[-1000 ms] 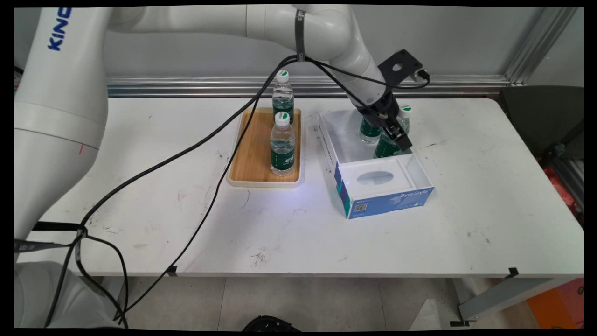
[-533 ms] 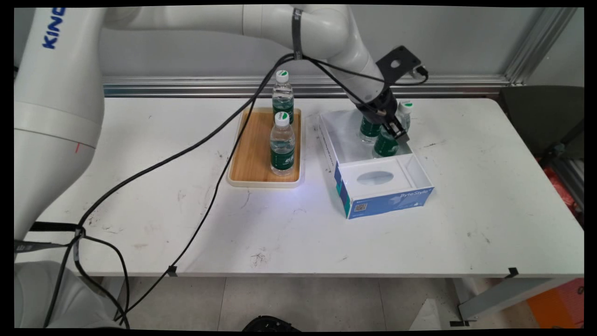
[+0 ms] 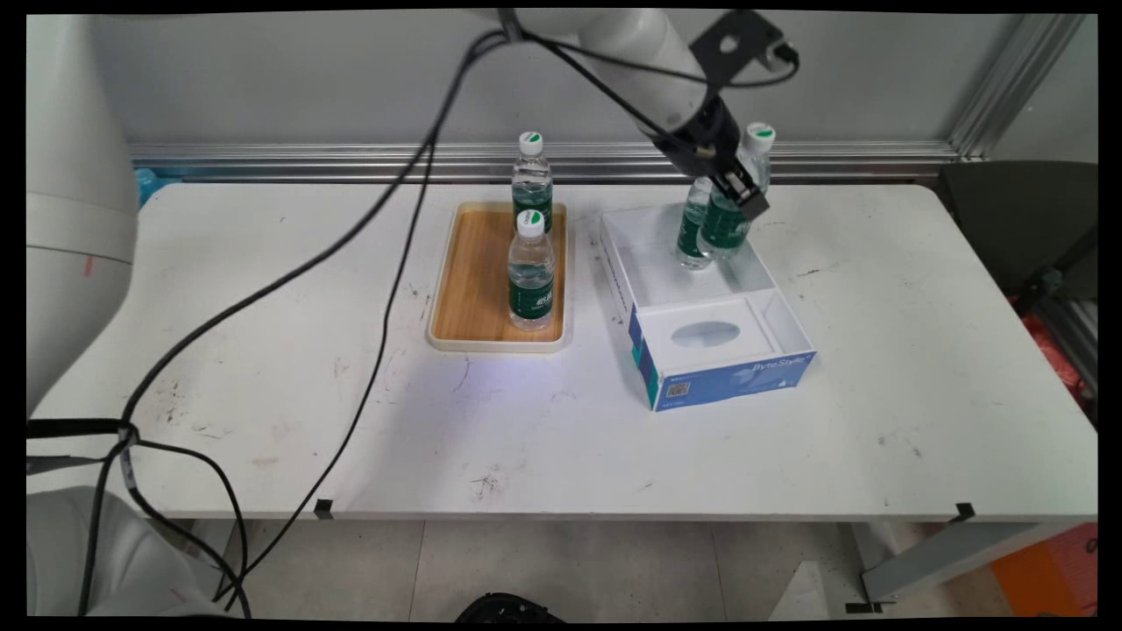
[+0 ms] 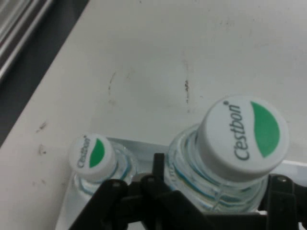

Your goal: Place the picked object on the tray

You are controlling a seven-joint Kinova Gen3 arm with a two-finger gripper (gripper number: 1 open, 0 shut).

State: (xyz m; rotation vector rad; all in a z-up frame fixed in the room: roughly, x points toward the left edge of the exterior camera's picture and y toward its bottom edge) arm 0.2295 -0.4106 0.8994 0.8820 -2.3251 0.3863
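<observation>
My gripper (image 3: 743, 194) is shut on a water bottle (image 3: 725, 230) with a green label and a white-and-green cap, holding it tilted in the air above the far end of an open white-and-blue box (image 3: 732, 379). A second bottle (image 3: 692, 235) stands in the box just left of it, partly hidden. In the hand view the held bottle's cap (image 4: 242, 136) fills the right side between the gripper (image 4: 211, 203) linkage parts. The other bottle's cap (image 4: 91, 153) shows lower left.
A wooden tray (image 3: 469, 289) left of the box carries two upright bottles, one near (image 3: 530, 273) and one far (image 3: 532, 180). Black cables (image 3: 368, 263) hang across the table's left half. A dark chair (image 3: 1026, 219) stands past the table's right end.
The gripper has risen with the bottle, lifting it from inside the box to above the box's far end. The other bottle stayed in the box.
</observation>
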